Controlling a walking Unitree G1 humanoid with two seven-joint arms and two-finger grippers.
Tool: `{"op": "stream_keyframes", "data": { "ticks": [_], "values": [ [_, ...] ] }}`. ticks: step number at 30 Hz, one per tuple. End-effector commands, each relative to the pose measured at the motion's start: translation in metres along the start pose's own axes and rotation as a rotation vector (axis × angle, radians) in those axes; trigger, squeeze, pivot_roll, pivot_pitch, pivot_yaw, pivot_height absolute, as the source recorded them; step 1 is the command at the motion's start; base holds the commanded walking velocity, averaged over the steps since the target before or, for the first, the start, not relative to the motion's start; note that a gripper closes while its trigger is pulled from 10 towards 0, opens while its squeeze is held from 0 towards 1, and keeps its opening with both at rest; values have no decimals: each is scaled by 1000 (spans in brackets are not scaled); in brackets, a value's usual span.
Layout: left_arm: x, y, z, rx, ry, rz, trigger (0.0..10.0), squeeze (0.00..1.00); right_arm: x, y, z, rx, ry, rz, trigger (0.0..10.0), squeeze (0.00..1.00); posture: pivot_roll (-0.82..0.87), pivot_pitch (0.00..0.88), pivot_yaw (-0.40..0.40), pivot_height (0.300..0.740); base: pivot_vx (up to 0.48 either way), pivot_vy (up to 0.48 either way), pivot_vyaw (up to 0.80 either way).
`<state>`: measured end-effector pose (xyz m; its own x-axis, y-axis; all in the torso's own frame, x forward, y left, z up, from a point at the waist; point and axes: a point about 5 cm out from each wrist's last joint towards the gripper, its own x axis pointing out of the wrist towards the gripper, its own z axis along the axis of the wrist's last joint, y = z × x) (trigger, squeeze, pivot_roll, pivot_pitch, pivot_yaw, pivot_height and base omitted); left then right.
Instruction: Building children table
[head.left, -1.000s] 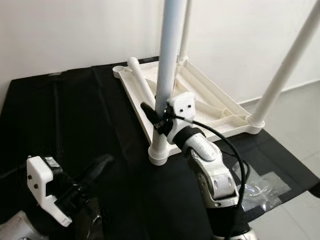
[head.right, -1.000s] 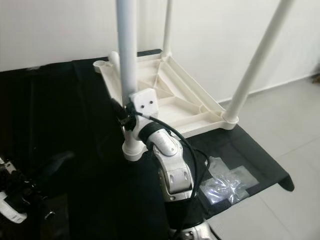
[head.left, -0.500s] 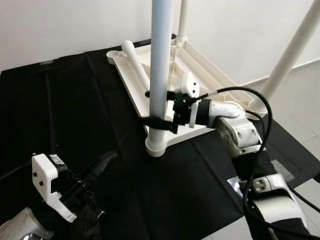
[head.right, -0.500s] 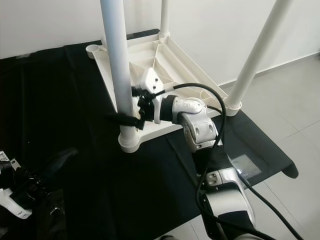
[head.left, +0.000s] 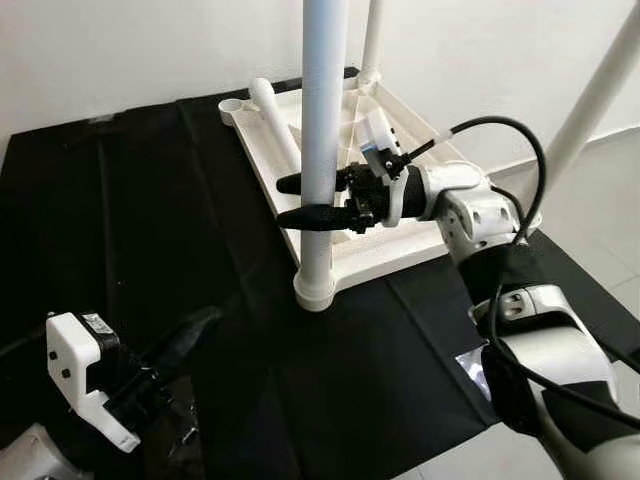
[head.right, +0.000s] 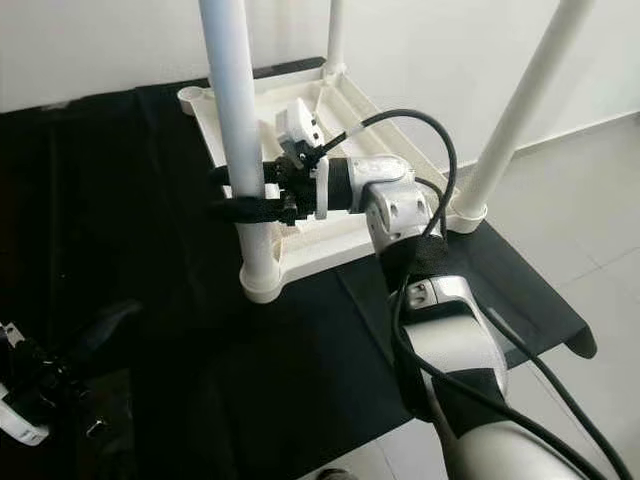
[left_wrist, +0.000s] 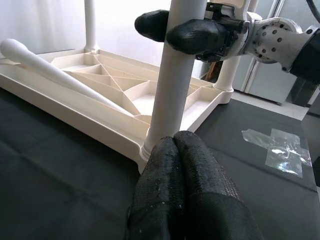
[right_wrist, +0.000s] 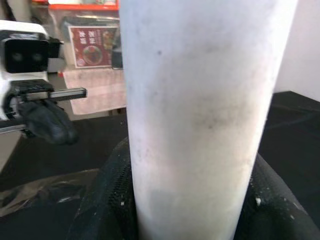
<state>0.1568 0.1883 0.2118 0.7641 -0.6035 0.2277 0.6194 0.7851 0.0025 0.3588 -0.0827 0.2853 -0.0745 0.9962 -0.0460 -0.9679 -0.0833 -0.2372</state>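
On the black worktop (head.left: 120, 230), the near leg (head.left: 322, 120) is pinched low by the right gripper (head.left: 298, 200); hollow plastic is judged light, stiff, slippery. The left gripper's (left_wrist: 187, 165) fingers are pressed together.

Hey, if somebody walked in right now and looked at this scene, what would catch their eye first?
First, the white table top lying upside down on the black cloth, with legs sticking up from its corners. The right gripper reaches in from the right with a finger on each side of the nearest upright leg, above its socket. One loose leg lies across the far corner, and the left gripper waits low, shut, near the cloth's front.
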Motion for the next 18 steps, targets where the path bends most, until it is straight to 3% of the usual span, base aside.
{"op": "stream_keyframes", "data": {
  "ticks": [1,4,6,7,9,10,11,12,13,14,15,18],
  "values": [
    [-2,0,2,10,9,2,10000,0,1,3,-7,3,22,37,0,0,18,211,-16,740,0,0,0],
    [-2,0,1,11,7,3,10000,0,-4,3,-10,7,14,11,0,0,15,208,-16,740,0,0,0],
    [-1,1,1,11,5,5,10000,0,-9,3,-19,8,-1,-118,0,0,1,208,-16,740,0,0,0],
    [-1,1,1,11,5,5,10000,0,-9,3,-19,8,-1,-118,0,0,1,208,-16,740,0,0,0],
    [-2,2,1,12,4,6,10000,0,-11,8,-34,39,-34,-336,0,0,-6,209,-21,740,0,0,0],
    [-2,2,1,12,4,6,10000,0,-11,8,-34,39,-34,-336,0,0,-6,209,-21,740,0,0,0],
    [-2,3,1,14,6,7,10000,0,-5,15,-48,92,-45,-525,0,0,-6,210,-18,740,0,0,0],
    [-3,4,2,16,7,8,10000,0,-2,29,-70,124,13,-801,0,0,-8,213,-11,740,0,0,0],
    [-3,4,2,16,7,8,10000,0,-2,29,-70,124,13,-801,0,0,-8,213,-11,740,0,0,0],
    [-4,6,2,18,7,9,10000,0,-3,40,-81,137,60,-1001,0,0,-9,218,-6,740,0,0,0],
    [-4,7,3,19,8,11,10000,0,-2,53,-90,156,84,-1100,0,0,-8,217,12,740,0,0,0],
    [-4,10,2,19,10,5,10000,0,4,61,-100,172,97,-1109,0,0,-6,203,23,740,0,0,0]
  ]
}}
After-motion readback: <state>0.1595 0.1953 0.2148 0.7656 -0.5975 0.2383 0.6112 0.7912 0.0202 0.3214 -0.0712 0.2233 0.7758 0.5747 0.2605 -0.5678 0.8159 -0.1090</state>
